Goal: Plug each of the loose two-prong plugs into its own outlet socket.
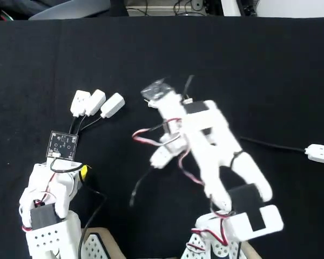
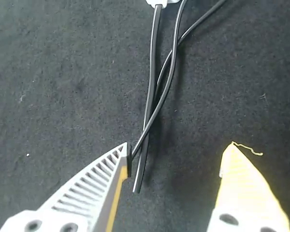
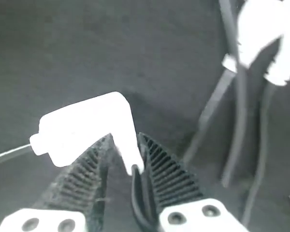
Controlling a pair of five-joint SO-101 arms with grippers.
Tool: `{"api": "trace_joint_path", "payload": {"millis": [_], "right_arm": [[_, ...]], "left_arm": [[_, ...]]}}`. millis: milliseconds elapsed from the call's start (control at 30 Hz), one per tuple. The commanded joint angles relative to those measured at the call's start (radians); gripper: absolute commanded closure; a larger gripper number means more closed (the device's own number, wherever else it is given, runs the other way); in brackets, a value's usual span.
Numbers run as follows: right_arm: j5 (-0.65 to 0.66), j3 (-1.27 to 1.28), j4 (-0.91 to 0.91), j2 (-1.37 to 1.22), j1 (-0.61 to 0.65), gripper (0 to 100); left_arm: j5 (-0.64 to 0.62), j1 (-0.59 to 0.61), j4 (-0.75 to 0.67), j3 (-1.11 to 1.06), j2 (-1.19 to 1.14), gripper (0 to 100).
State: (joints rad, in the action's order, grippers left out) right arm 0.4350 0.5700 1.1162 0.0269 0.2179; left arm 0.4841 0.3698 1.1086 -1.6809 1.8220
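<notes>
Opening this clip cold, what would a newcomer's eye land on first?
The right arm stretches over the middle of the black table, the right end effector shut on a white plug. Three white sockets lie fanned together ahead of the left arm, their black cords running between the fingers of the open left end effector.

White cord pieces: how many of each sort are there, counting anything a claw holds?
Sockets, clustered: 3
Loose plugs on the table: 3
Held plug in the right gripper: 1
Total: 7
</notes>
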Motion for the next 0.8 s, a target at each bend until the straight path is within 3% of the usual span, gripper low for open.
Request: {"api": "trace_joint_path", "payload": {"millis": [0, 467, 600, 767], "right_arm": [[0.101, 0.025, -0.002, -0.007, -0.203, 98.7], [0.552, -0.084, -0.005, -0.016, -0.948, 98.7], [0.606, -0.094, -0.086, -0.016, -1.076, 98.7], [0.606, -0.093, -0.106, -0.048, -1.108, 98.7]], "left_arm": [[-0.006, 0.010, -0.017, -0.018, 0.005, 70], [-0.006, 0.010, -0.017, -0.018, 0.005, 70], [-0.006, 0.010, -0.017, -0.018, 0.005, 70], [-0.006, 0.010, -0.017, -0.018, 0.005, 70]]}}
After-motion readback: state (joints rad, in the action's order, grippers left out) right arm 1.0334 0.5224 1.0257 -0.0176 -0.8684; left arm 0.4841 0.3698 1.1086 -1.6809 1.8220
